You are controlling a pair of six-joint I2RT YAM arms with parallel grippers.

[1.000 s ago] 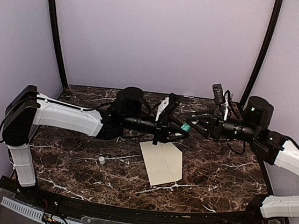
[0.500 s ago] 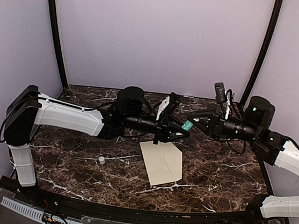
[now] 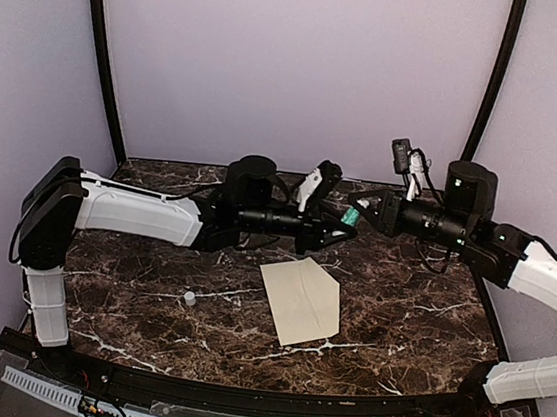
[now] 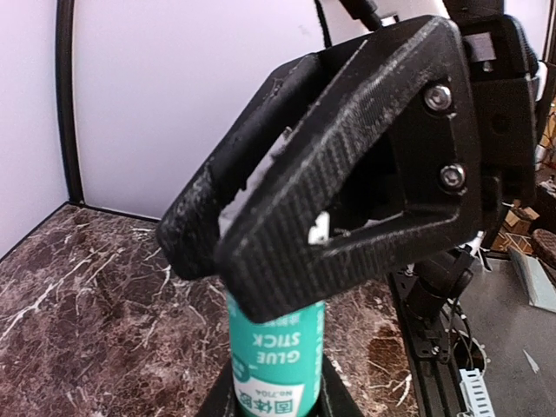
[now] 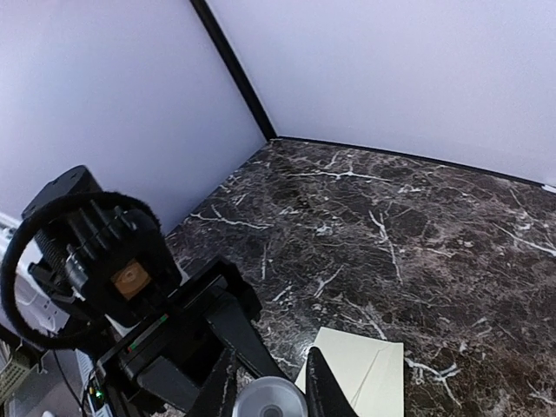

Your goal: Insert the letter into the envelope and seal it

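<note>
Left tool (image 3: 340, 232) and right tool (image 3: 357, 210) clamp the glue stick (image 3: 350, 218), raised over the envelope (image 3: 300, 300).

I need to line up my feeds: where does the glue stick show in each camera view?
Top external: glue stick, teal, centre, held between the two arms.
Left wrist: bottom centre, its top under the right fingers.
Right wrist: bottom edge, only its pale round end between those fingers.
Shared landmark: the envelope, below the stick in top external, just right of the fingers in right wrist; not in left wrist.
</note>
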